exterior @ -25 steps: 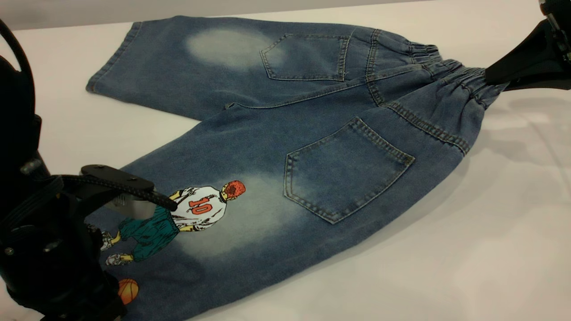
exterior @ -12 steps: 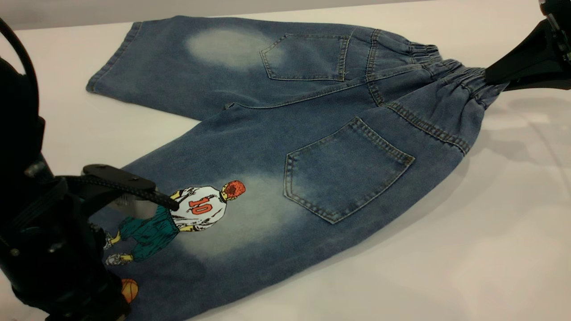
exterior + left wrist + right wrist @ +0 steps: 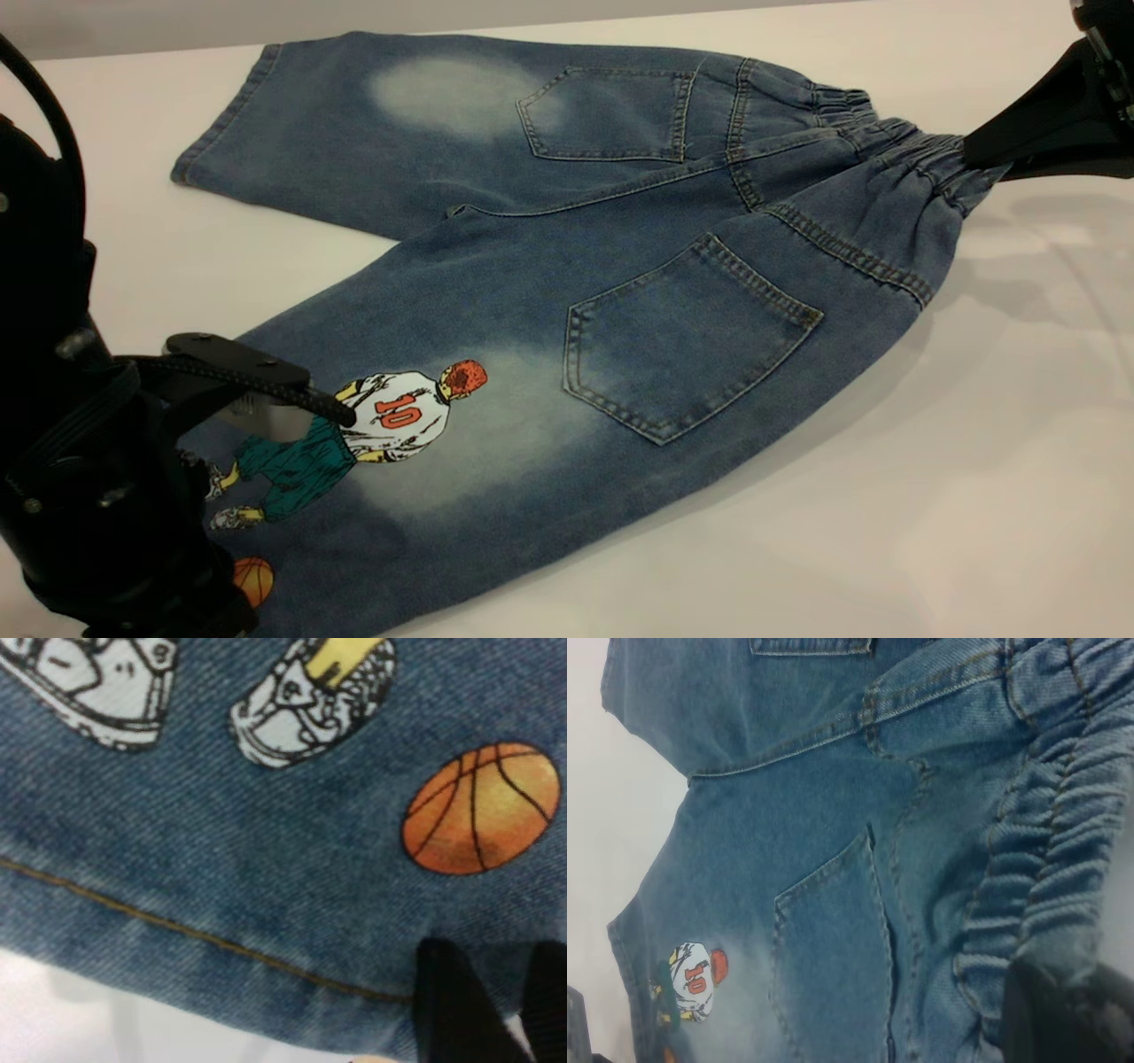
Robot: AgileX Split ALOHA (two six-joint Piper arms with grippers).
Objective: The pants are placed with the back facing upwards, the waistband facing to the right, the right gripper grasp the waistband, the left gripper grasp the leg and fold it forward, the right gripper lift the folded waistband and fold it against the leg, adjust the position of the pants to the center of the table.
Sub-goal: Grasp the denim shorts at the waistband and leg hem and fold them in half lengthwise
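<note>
Pants (image 3: 567,266) lie flat on table (image 3: 930,496), back up, both rear pockets visible, legs splayed toward left, waistband (image 3: 921,164) toward right. Right gripper (image 3: 983,155) at waistband edge, clenched on gathered elastic; fabric bunched and pulled taut there. Left gripper (image 3: 292,403) over near leg (image 3: 399,461) by hem, above printed player (image 3: 390,416); upper finger (image 3: 257,372) clear of cloth, jaws parted, nothing grasped. Wrist view: fingertips (image 3: 452,1001) at hem (image 3: 204,939), beside basketball print (image 3: 483,811).
</note>
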